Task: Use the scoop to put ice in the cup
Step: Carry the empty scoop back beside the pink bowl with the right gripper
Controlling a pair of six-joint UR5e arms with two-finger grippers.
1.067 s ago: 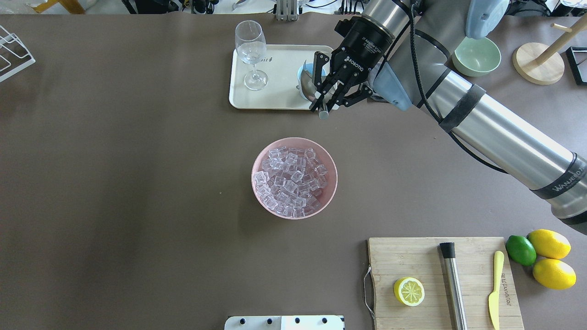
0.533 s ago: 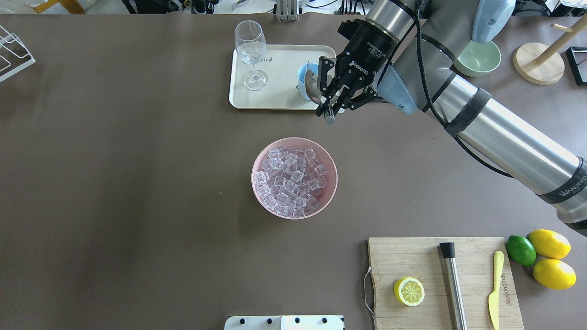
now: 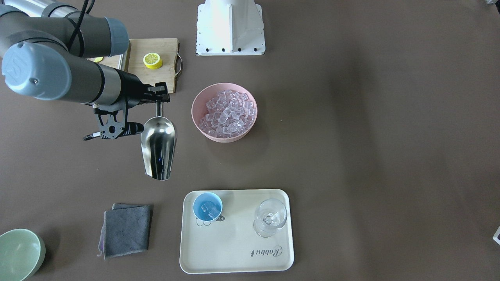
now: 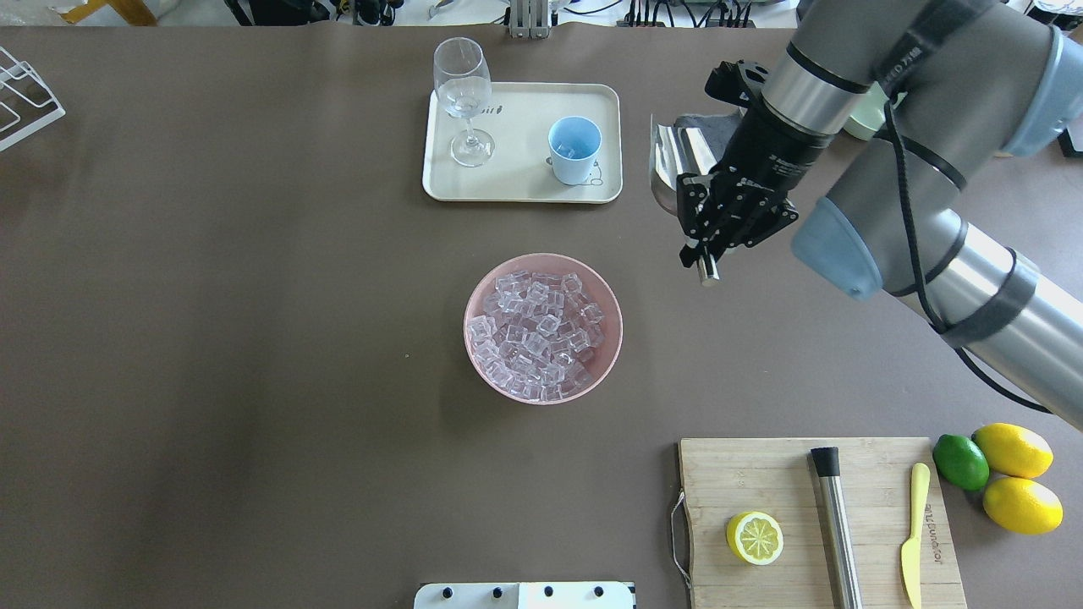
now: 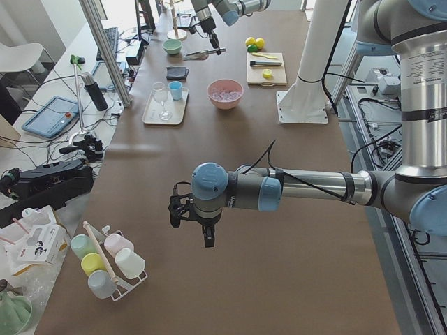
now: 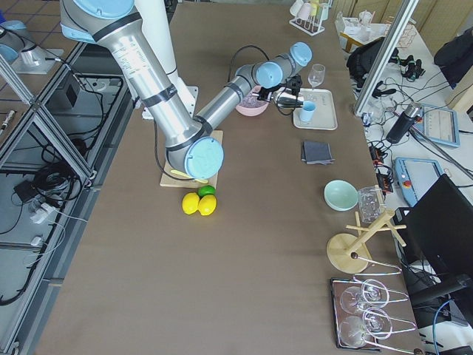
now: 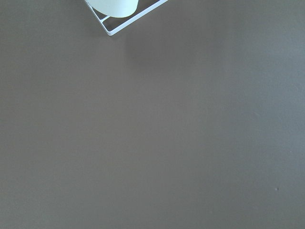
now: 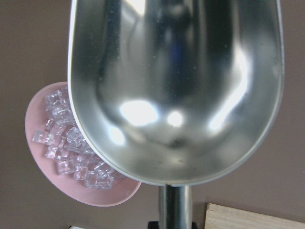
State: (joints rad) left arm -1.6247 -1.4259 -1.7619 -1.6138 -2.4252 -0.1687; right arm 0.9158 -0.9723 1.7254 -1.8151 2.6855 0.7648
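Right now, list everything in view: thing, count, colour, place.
tray: one, cream, far side
cup: one, light blue, on tray
wine glass: one, clear, on tray
pink bowl: one, mid-table
ice: many, clear, in pink bowl; few in cup
scoop: one, steel, empty, held aloft
cutting board: one, wooden, robot's near right
lemon half: one, yellow, on board
cylinder: one, steel, on board
knife: one, yellow, on board
lemons: two, yellow, beside board
lime: one, green, beside lemons
cloth: one, grey, beside tray
green bowl: one, pale, past cloth
right gripper: black, shut on scoop handle
left gripper: black, above table, state unclear
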